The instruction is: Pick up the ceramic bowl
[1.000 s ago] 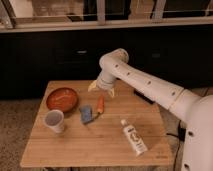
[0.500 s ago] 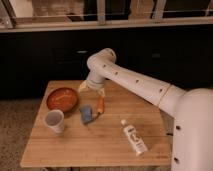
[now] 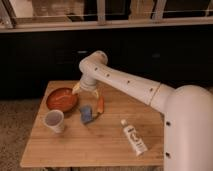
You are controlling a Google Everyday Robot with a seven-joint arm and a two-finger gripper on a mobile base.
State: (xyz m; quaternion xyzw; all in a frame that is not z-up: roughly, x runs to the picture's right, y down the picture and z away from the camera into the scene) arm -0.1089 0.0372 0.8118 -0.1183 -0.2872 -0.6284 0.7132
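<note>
1. Dark cabinets are running behind the wooden table (image 3: 100, 150). On it the ceramic bowl (image 3: 62, 99) is sitting upright toward the far left corner, just beside the gripper (image 3: 85, 91), on its left as the camera is seeing it.
2. The gripper is hanging high over the table at the right rim of the bowl. Its two yellowish fingers (image 3: 76, 89) are standing apart and are holding nothing.
3. Compared with a second ago, the arm (image 3: 130, 85) has been swinging from the middle of the table toward the bowl, so the gripper is now standing at the rim and no longer above the orange stick. The bowl itself is not moving. I am judging that the approach is almost finishing and that lowering the fingers over the rim is coming next. The grasp is not yet made.
4. The orange stick (image 3: 100, 104) is lying just to the right of the gripper, on its near side. A small blue thing (image 3: 86, 114) is lying straight in front of the gripper, beside the stick; whether the two are touching I cannot tell.
5. The white cup (image 3: 54, 120) is standing further to the gripper's left, close to the near side of the bowl. The white tube (image 3: 134, 137) is lying well apart on the right.
6. Nothing is standing between the gripper and the rim. The glossy wall may be slipping in the fingers, and a pushed bowl could be knocking the cup.
</note>
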